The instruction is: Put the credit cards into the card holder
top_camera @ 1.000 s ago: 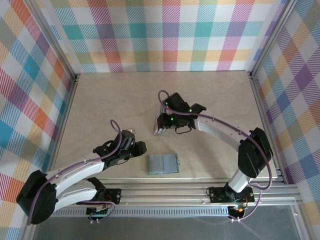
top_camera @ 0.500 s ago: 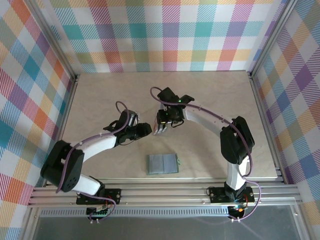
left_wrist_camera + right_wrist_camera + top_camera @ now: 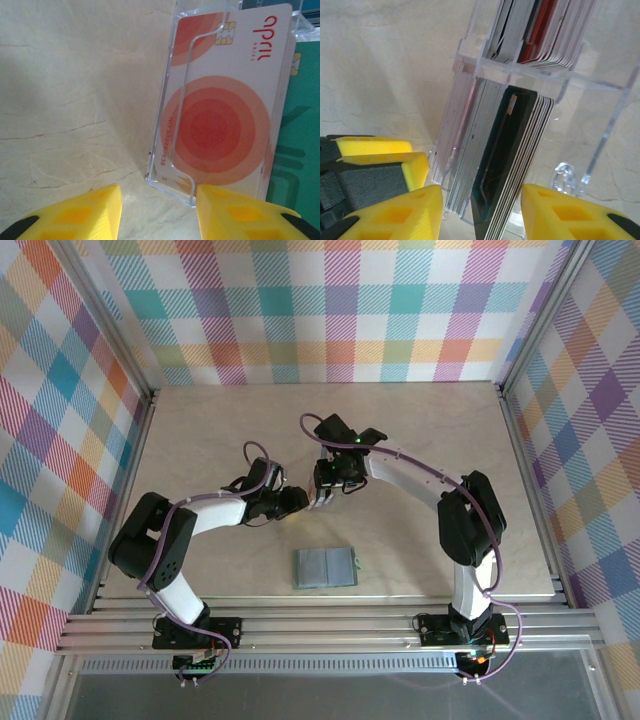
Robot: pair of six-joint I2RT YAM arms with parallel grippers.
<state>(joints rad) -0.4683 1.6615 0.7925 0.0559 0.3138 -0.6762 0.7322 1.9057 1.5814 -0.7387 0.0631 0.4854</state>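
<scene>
Plastic, clear and light, was what worried us: the tray (image 3: 510, 70) held the credit cards (image 3: 220, 125) on edge in a tight pack, and we judged it could slide or tip on the smooth table (image 3: 75, 100) if either arm pushed it. In the overhead view both arms met at that tray in the middle of the frame, while the card holder (image 3: 325, 567) lay flat at lower centre, well apart from them. The left gripper (image 3: 157, 200) had its jaws apart at the bottom of its own view, nothing between them, the tray's near corner just ahead. The right gripper (image 3: 480, 200) also stood with jaws apart, either side of the pack's end, a dark card (image 3: 505, 165) amid the others. Closing there, we thought, might pinch several cards at once or drag the tray along. The left arm's yellow finger (image 3: 380, 150) sat just beside the right one at lower left, so a knock between them looked possible too.
</scene>
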